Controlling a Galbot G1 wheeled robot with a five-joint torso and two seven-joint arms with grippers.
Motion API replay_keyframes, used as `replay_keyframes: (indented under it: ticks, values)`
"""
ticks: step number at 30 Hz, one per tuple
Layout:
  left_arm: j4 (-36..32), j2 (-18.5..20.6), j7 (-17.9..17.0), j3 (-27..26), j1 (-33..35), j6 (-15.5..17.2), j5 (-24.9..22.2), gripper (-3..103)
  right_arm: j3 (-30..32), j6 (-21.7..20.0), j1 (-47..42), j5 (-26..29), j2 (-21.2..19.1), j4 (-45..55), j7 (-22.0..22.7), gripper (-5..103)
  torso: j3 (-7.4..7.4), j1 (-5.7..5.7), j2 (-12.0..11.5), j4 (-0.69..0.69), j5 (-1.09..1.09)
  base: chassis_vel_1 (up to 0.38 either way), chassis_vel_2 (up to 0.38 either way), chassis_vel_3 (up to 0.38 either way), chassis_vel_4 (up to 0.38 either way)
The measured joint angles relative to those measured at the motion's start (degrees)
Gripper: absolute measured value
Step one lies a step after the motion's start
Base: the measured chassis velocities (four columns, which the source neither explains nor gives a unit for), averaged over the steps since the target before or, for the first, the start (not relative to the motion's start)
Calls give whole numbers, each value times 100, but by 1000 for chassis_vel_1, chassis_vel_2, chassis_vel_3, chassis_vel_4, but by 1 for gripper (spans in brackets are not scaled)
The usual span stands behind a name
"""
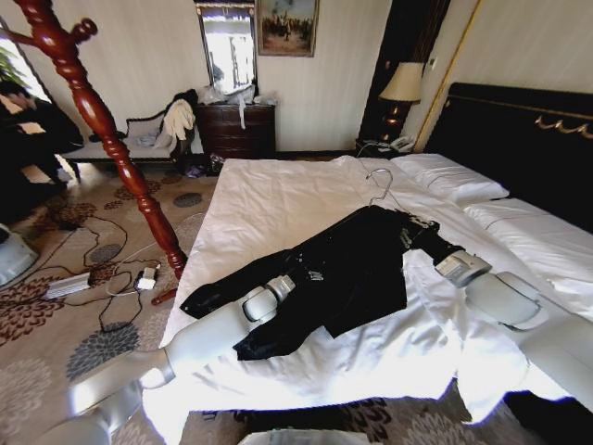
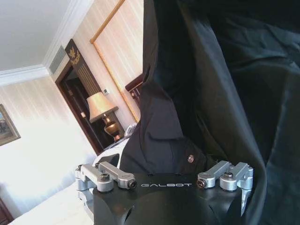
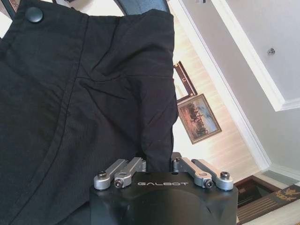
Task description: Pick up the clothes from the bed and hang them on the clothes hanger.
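Observation:
The black clothes (image 1: 343,278) are held up over the middle of the white bed (image 1: 269,195). The silver hook of the clothes hanger (image 1: 380,183) sticks out at the collar end, and the fabric hides its shoulders. My left gripper (image 1: 306,276) is at the garment's lower part. In the left wrist view it (image 2: 164,164) stands open, with black cloth (image 2: 159,122) bulging up between the spread jaws. My right gripper (image 1: 415,234) is at the collar end, near the hook. In the right wrist view it (image 3: 158,161) is shut on a fold of the cloth (image 3: 93,93).
A tall reddish wooden coat stand (image 1: 102,120) rises left of the bed, with cables and a power strip (image 1: 69,285) on the carpet beside it. Pillows (image 1: 454,176) and the black headboard (image 1: 519,130) are at the right. A dresser (image 1: 238,130) stands at the back.

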Motion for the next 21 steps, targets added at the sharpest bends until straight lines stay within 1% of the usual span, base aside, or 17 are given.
replay_keyframes:
  ticks: [2,4,5,9,11,14,15,17,18,19,20,21]
  values:
    - [6,14,-11,-14,7,-1,19,99,0,0,0,0,7,0,0,19,0,0,0,0,0,0,0,0,0]
    - [31,20,-43,-52,15,-2,26,89,-1,1,0,0,15,-1,0,19,0,0,0,1,0,0,0,0,0]
    - [31,20,-43,-52,15,-2,26,89,-1,1,0,0,15,-1,0,19,0,0,0,1,0,0,0,0,0]
    - [99,-45,-60,-93,-21,-6,23,68,-1,3,0,0,20,0,1,19,0,0,0,0,0,0,0,0,0]
    - [105,-54,-60,-93,-30,-7,19,68,-1,4,0,0,20,0,1,19,0,1,0,0,0,0,0,0,0]
    - [118,-64,-60,-93,-39,-15,1,51,-2,4,-3,0,18,15,0,19,0,0,0,0,0,0,0,0,0]
    - [118,-64,-60,-93,-39,-15,1,51,-2,4,-3,0,18,15,0,19,0,0,0,0,0,0,0,0,0]
    - [118,-61,-59,-93,-18,-23,-14,41,-2,5,-3,0,12,17,1,19,0,0,0,0,0,0,0,0,0]
    - [118,-59,-57,-92,-7,-28,-19,41,-3,5,-2,1,11,17,0,19,0,0,0,0,0,0,0,0,0]
    - [118,-57,-56,-93,5,-32,-23,35,-4,5,-1,4,9,21,1,19,0,0,0,0,0,0,0,0,0]
    - [118,-57,-56,-93,5,-32,-23,35,-4,5,-1,4,9,21,1,19,0,0,0,0,0,0,0,0,0]
    - [118,-55,-55,-93,17,-36,-29,30,-6,5,0,7,6,27,1,19,0,0,0,0,0,0,0,0,0]
